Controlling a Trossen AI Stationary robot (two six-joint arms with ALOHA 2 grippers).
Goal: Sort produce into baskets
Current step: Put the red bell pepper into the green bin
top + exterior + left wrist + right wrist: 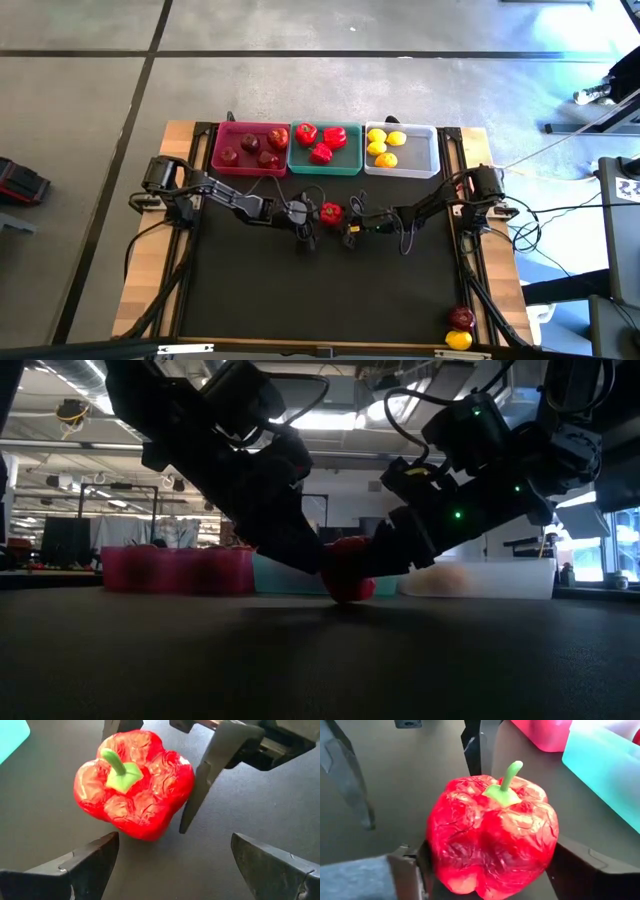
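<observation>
1. Right gripper (pixel 485 870): jaws apart, flanking the bell pepper (pixel 330 211) at mid-table, grip uncertain
2. Left gripper (pixel 170 862): jaws wide apart, just beside it
3. Step: handover, apparently
4. Next: one clean grasp, then carry to the teal basket (pixel 325 166)
</observation>
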